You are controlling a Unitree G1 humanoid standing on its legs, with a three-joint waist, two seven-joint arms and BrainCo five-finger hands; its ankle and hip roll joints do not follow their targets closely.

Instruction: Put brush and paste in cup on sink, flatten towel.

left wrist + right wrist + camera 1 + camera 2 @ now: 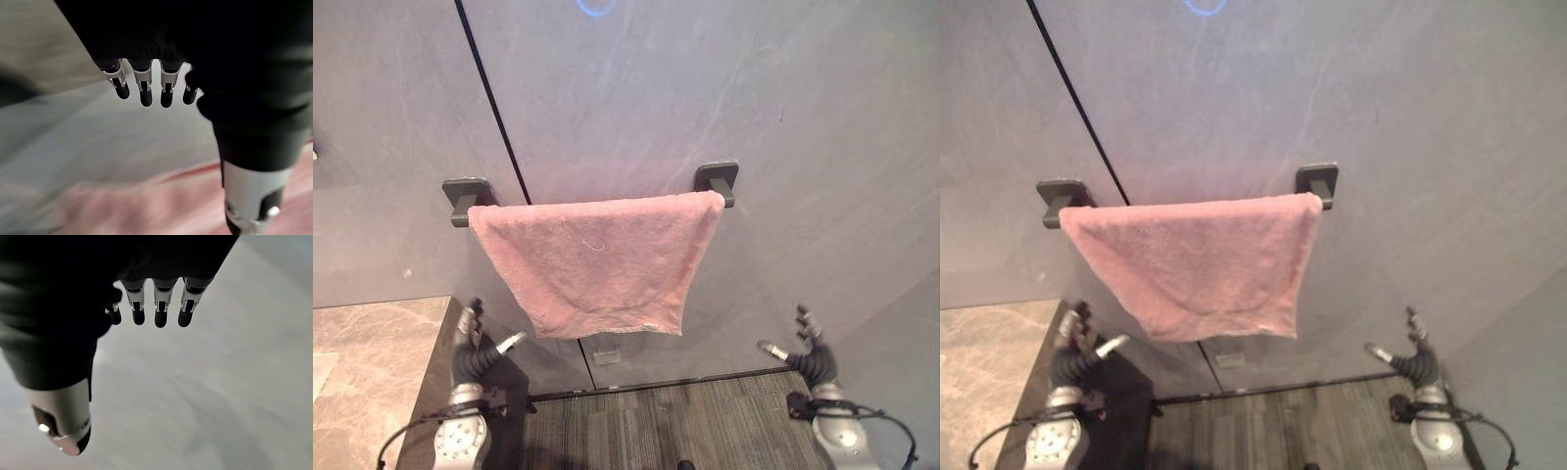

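A pink towel (597, 259) hangs spread over a dark wall bar whose brackets (468, 196) (718, 180) sit on the grey wall. Its lower edge hangs about level. My left hand (473, 354) is raised below the towel's left corner, open and empty, fingers straight. My right hand (811, 354) stands well to the right of the towel, lower down, open and empty as well. In the left wrist view the pink towel (146, 205) shows past the fingers (142, 90). The right wrist view shows straight fingers (159, 308) before the bare grey wall.
A beige marble counter (367, 377) reaches in at the lower left. A dark seam (494, 108) runs down the wall behind the towel. A round blue light (596, 6) glows at the top. Striped grey flooring (675, 421) lies below.
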